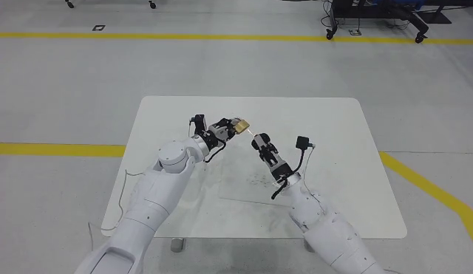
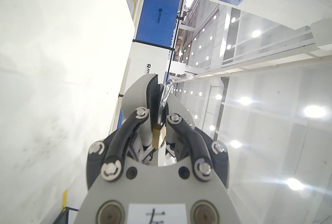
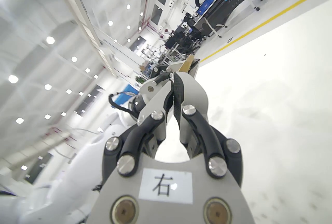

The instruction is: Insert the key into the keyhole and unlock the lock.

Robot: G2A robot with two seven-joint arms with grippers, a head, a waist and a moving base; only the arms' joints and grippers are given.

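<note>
My left gripper (image 1: 229,127) is held above the middle of the white table (image 1: 332,126), shut on a brass padlock (image 1: 241,126). In the left wrist view the silver shackle sits between the fingertips, and the brass body shows below it. My right gripper (image 1: 259,137) is just to the right of the padlock, pointing at it with its fingers shut. A thin pale sliver of the key (image 1: 252,132) bridges the small gap. In the right wrist view the shut fingers (image 3: 179,85) hide the key, and the padlock (image 3: 187,64) lies right beyond them.
Faint scuff marks (image 1: 259,178) show on the table in front of the arms. A black wrist camera with its cable (image 1: 302,142) stands off the right arm. A black wheeled frame (image 1: 377,8) stands on the floor at the far right, behind a yellow line (image 1: 148,35).
</note>
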